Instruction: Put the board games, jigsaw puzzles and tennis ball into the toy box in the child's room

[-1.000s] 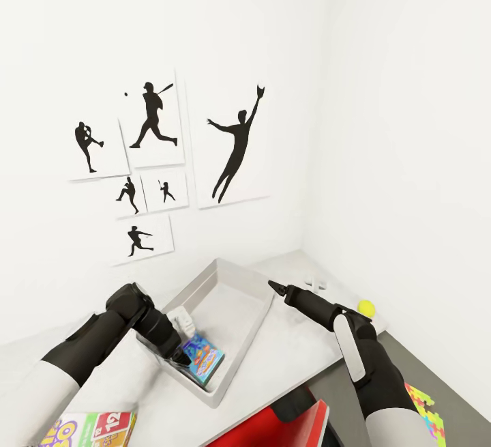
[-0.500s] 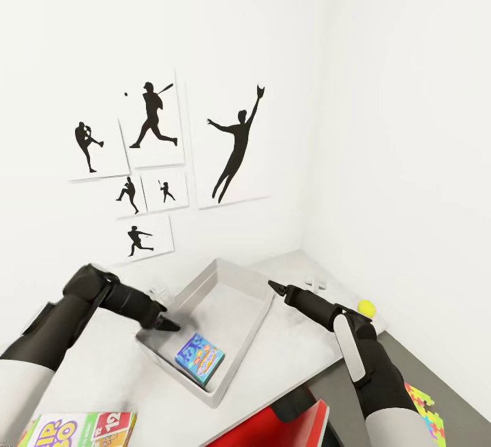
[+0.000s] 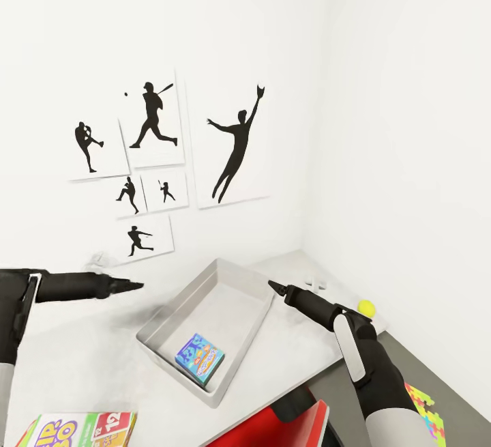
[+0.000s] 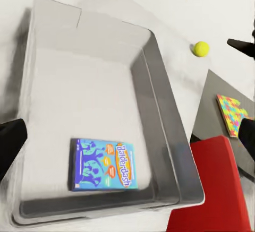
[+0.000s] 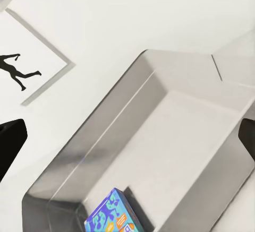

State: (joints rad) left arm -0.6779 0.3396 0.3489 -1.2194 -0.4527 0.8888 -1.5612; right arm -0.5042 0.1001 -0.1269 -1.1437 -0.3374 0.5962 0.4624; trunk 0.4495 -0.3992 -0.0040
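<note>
The grey toy box [image 3: 176,299] sits on the pale table [image 3: 293,348]. A blue board game [image 3: 200,357] lies flat in its near corner; the left wrist view shows the board game [image 4: 103,164] printed "Balderdash". My left gripper [image 3: 136,286] hovers open to the left of the box, above the table, holding nothing. At the box's right rim my right gripper [image 3: 273,286] is open and empty. The yellow tennis ball [image 3: 366,308] rests at the table's far right. The SKIP-BO board game [image 3: 82,428] lies at the near left. A colourful jigsaw puzzle [image 3: 426,411] lies on the lower dark section.
White walls meet in a corner just behind the table, with baseball silhouette pictures [image 3: 235,140] hung above it. A red object [image 3: 286,426] sits below the table's near edge. The small white shape near the back corner is part of my right arm's wrist.
My left gripper let go of the blue board game, which now lies in the toy box, and drew back up and to the left. The right arm has not moved.
</note>
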